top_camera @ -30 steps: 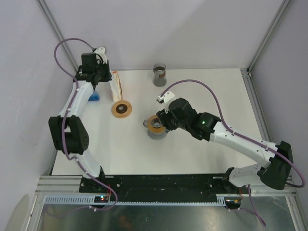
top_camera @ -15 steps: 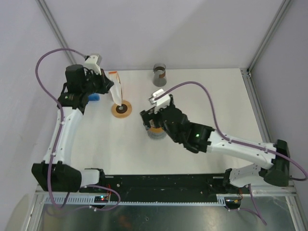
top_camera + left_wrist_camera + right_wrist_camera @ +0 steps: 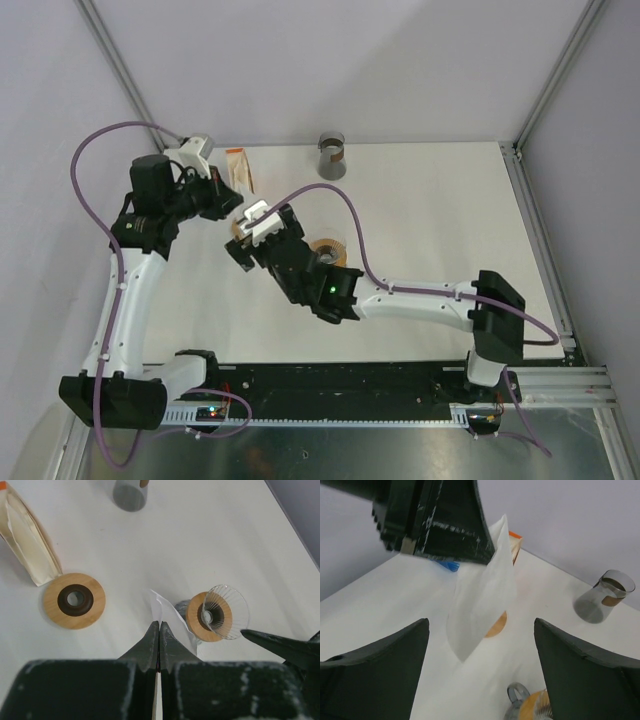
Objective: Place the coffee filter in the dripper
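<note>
Right gripper (image 3: 481, 675) quit the dripper (image 3: 326, 250) and swung left, jaws spreading wide — left gripper (image 3: 159, 630) brought the coffee filter (image 3: 482, 600) off the packet (image 3: 238, 165) toward it.

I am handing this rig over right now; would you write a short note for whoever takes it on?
Left gripper: shut on the coffee filter, holding it in the air above the table.
Right gripper: open, one finger on each side of the hanging filter, not touching it.
Dripper: on the table, with no filter in it.
Done: filter picked up.
Left: seat the filter in the dripper. A handover to the right gripper looks likely first.
</note>
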`<state>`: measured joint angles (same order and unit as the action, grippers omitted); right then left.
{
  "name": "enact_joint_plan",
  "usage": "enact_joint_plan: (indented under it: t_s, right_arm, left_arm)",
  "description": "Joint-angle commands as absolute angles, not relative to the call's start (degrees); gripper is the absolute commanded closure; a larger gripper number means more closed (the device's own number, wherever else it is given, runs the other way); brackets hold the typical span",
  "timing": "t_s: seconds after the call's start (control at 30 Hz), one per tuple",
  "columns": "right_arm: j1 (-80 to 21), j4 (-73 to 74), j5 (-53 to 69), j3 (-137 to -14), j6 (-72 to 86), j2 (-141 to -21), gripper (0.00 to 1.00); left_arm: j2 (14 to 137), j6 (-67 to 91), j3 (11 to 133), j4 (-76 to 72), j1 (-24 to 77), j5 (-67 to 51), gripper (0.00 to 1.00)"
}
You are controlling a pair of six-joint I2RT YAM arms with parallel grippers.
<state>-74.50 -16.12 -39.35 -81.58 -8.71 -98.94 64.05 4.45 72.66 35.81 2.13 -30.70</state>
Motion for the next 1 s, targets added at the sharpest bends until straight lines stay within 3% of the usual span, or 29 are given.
enact_joint_plan:
  t_s: [0.0,0.17,0.43,0.6,0.7,0.77,0.97]
  right_arm:
    - [-72.75,-22.42,-42.69,-86.03,-9.94,-101.68,0.15]
    - [-70.42,-20.82,-43.56,-87.00,-7.97,-104.16,0.42]
    - [-67.83,-18.43,-44.18,-87.49,-6.02,-105.37,0.54]
    - [-66.41,-16.60,-42.49,-86.69,-5.03,-103.68,0.93]
    - [-65.39,-12.14,-41.41,-87.74,-3.89,-102.47,0.99]
    - [-63.85,-5.72,-38.48,-90.07,-1.24,-101.77,1.00]
    - [-60.53,11.30,-33.27,-94.87,1.80,-99.22,1.00]
  left_arm:
    - [62.65,5.75,72.22,36.99,2.37,-33.78,1.00]
    - [62.89,5.73,72.62,36.90,2.37,-34.18,1.00]
    - [63.54,5.34,72.41,36.98,2.37,-34.61,1.00]
    - [63.76,3.53,71.67,37.37,2.32,-33.34,1.00]
    - [64.40,-0.11,71.88,37.45,2.51,-29.04,0.98]
    - [64.72,-2.88,72.44,37.60,2.58,-25.39,0.86]
    - [64.87,-8.71,76.97,39.94,2.59,-24.00,0.36]
